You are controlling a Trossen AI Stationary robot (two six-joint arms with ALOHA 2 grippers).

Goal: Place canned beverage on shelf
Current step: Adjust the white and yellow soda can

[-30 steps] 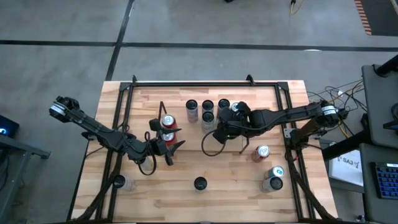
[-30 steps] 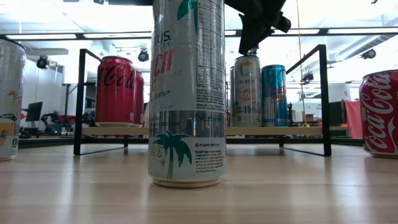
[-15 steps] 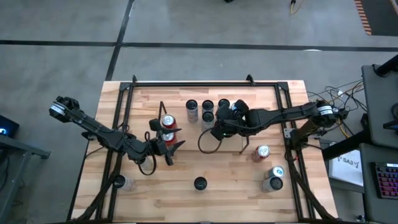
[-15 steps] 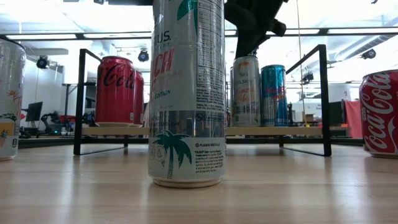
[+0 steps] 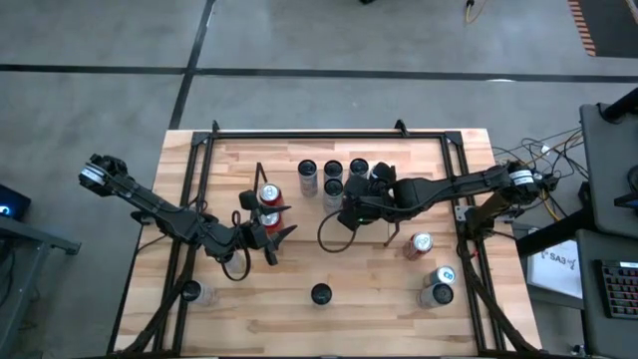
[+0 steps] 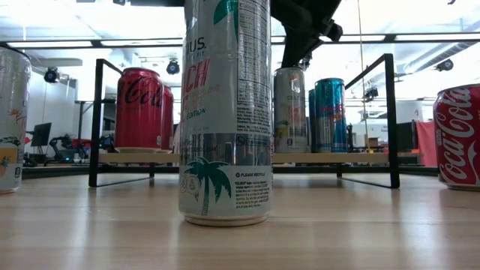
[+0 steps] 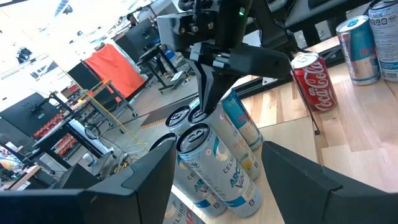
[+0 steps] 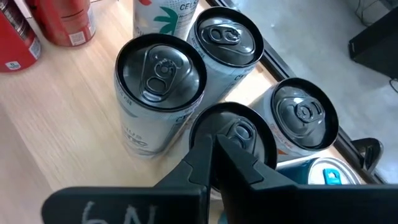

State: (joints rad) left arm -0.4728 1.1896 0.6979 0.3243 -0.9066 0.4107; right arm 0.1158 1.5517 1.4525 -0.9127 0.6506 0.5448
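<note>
The right gripper (image 8: 214,144), fingers pinched together and holding nothing, should nudge the silver aluminium can (image 8: 235,138) gently, keeping it upright.

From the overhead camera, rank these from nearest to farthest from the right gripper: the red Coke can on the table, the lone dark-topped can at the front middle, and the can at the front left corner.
Measured from the right gripper, shut over the shelf's can cluster:
1. The red Coke can, on the table to the gripper's right.
2. The lone dark-topped can, front middle of the table.
3. The front left corner can, far across on the left arm's side.
</note>
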